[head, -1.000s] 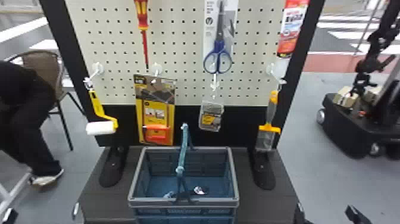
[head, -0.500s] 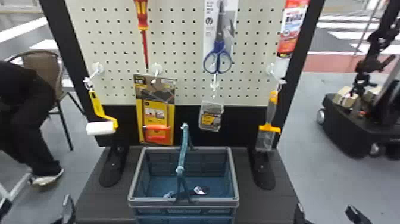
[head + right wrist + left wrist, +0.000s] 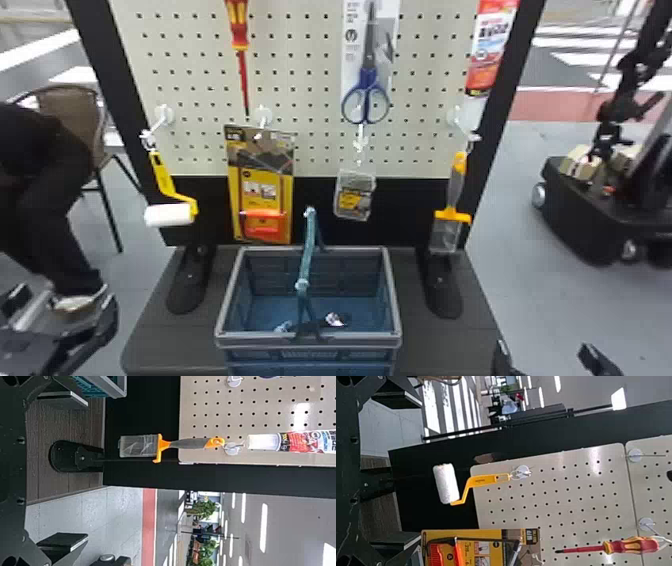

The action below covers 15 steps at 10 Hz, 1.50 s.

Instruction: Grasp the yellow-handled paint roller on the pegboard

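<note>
The yellow-handled paint roller (image 3: 161, 178) hangs from a white hook at the pegboard's (image 3: 300, 75) lower left corner, its white roller sleeve (image 3: 168, 215) at the bottom. In the left wrist view the paint roller (image 3: 472, 485) is ahead, well beyond my open left gripper (image 3: 415, 471), which holds nothing. In the head view the left gripper (image 3: 85, 330) is low at the bottom left, beside the table's left end and far below the roller. My right gripper (image 3: 547, 365) stands open at the bottom right, empty.
A blue basket (image 3: 250, 340) with an upright handle sits mid-table (image 3: 160, 340). A red-yellow screwdriver (image 3: 239, 50), a yellow packaged tool (image 3: 260, 185), blue scissors (image 3: 367, 95), a small packet (image 3: 354, 195), an orange scraper (image 3: 450, 215) and a tube (image 3: 487, 45) also hang on the pegboard. The board's black feet (image 3: 190, 280) stand on the table.
My left gripper has moved sideways into the head view at the bottom left corner. The right gripper and the paint roller have not moved.
</note>
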### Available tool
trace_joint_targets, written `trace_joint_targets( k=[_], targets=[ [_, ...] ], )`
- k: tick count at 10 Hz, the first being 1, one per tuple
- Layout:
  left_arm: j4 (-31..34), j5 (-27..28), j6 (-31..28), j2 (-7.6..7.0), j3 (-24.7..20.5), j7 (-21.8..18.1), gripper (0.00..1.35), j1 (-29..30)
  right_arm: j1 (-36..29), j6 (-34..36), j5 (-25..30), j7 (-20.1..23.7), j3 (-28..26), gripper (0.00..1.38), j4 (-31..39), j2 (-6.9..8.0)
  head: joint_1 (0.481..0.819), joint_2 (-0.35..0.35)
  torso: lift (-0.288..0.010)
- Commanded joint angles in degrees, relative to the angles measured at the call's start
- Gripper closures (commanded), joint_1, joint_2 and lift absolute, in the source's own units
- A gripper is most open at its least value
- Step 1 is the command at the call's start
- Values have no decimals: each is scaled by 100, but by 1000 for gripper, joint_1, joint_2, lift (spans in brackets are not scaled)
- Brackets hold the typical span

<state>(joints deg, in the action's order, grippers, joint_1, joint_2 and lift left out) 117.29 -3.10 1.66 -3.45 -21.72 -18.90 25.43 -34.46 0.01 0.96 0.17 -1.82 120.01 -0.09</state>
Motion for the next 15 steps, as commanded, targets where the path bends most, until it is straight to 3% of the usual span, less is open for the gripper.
trace_joint_targets(
  k=[1,3,6,9,12,15],
  targets=[
    [-345,72,1,-59,-157,-228,134,-375,9,17,-8,9,32,124,16,14,549,0,-100],
    [-1077,-200,194,-341,-227,-659,139,-916,34,69,-8,123,85,124,44,14,549,0,-100],
    [-2131,-464,449,-807,-218,-773,137,-1605,83,113,1,264,147,124,100,14,549,0,-100],
    [-3509,-596,660,-1026,-166,-949,137,-2626,194,113,9,422,234,124,58,14,549,0,-100],
    [-4086,-692,414,-1299,151,-1318,137,-3303,219,113,1,554,322,124,44,14,549,0,-100],
    [-4719,-657,194,-1395,362,-1854,137,-4078,329,113,1,668,393,124,-27,14,549,0,-100]
  ],
)
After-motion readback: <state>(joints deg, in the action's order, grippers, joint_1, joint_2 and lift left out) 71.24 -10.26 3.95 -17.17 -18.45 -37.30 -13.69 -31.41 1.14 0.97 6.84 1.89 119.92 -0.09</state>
